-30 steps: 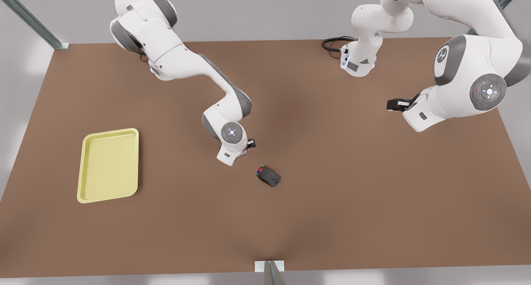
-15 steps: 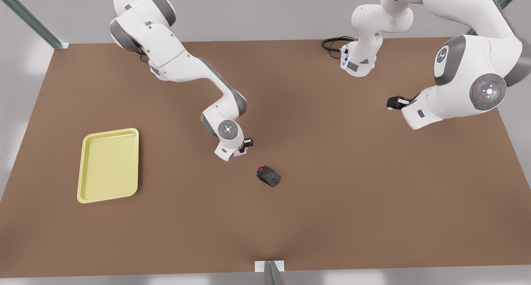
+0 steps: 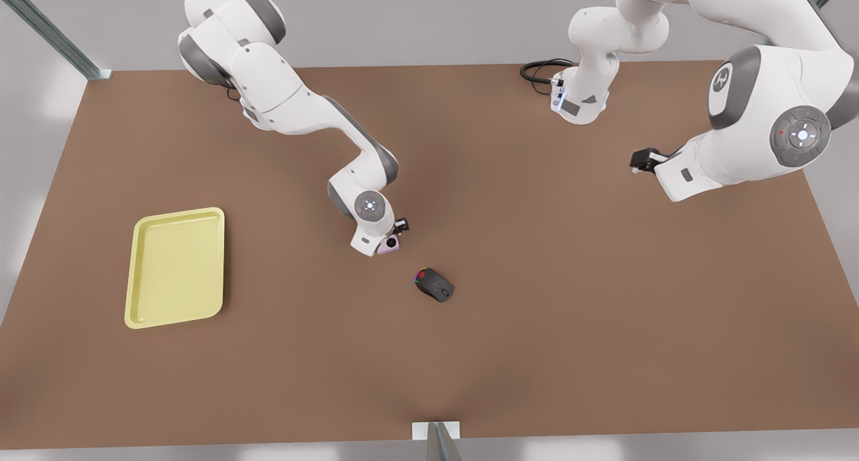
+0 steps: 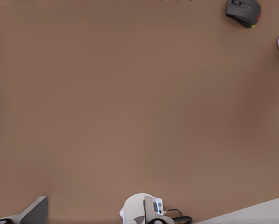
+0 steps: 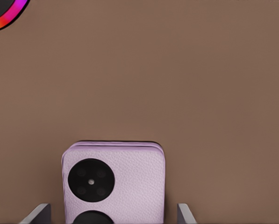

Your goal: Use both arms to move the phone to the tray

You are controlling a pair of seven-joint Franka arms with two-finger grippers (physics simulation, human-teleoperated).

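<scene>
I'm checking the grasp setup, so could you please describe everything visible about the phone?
The phone is a small pale pink, nearly square slab with a grained, leather-like back and two black round lenses. It lies flat, lenses up, on the brown table, near the black mouse. The right claw is over it, a finger on either side with gaps.

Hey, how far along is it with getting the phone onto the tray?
Early. Done: the right gripper sits over the phone, open fingers either side. In hand: the grasp, not yet closed; the phone lies on the table near the mouse. Left: lifting and carrying it to the tray. The left gripper waits at the front view's right.
</scene>
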